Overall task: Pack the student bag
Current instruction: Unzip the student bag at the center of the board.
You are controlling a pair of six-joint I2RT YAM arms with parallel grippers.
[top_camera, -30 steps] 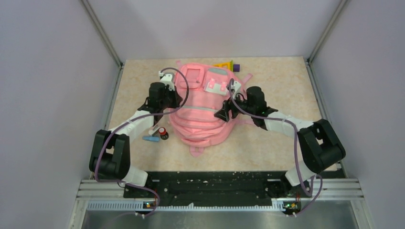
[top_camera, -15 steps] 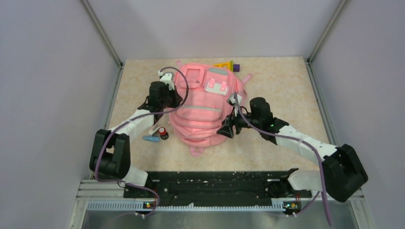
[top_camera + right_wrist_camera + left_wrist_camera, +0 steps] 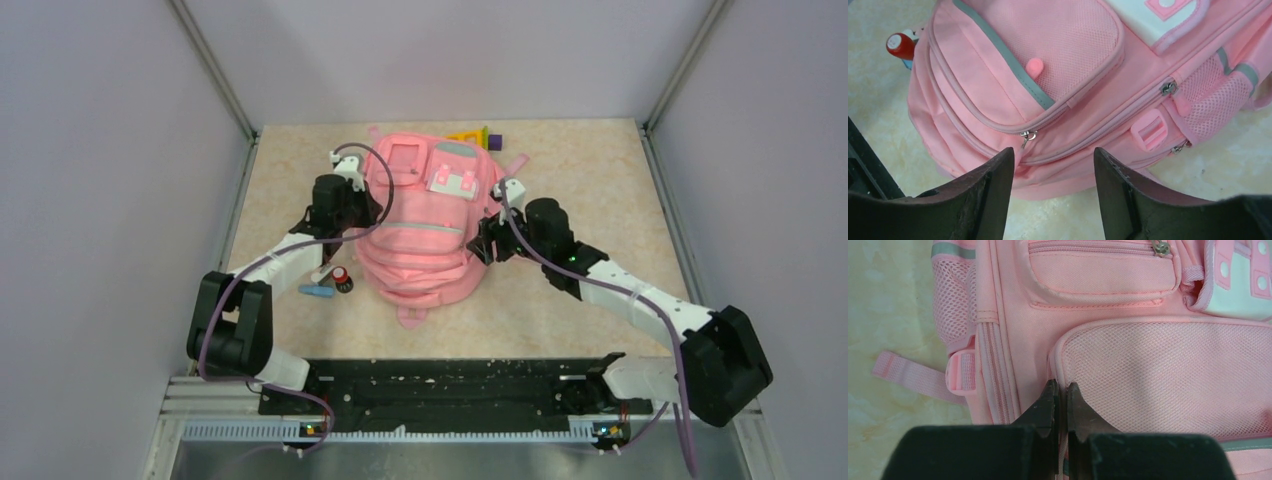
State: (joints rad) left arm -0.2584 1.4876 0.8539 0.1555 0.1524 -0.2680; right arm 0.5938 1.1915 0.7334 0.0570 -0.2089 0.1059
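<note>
Student bag (image 3: 420, 235), pink, lay flat on the middle of the surface (image 3: 600, 180) with its front pockets facing up. We saw the left pincer (image 3: 372, 213) clenched at the bag's left side. In its wrist view the tips met on the seam at the corner of the bag's mesh pocket (image 3: 1168, 375), and we could not tell whether any fabric was pinched between them. The right pincer (image 3: 484, 243) was released at the bag's right side, jaws apart over a zip pull (image 3: 1027, 136), with nothing between them. A red-capped bottle (image 3: 342, 277) and a blue item (image 3: 318, 292) lay just left of the bag. A yellow and purple piece (image 3: 472, 134) showed behind it.
</note>
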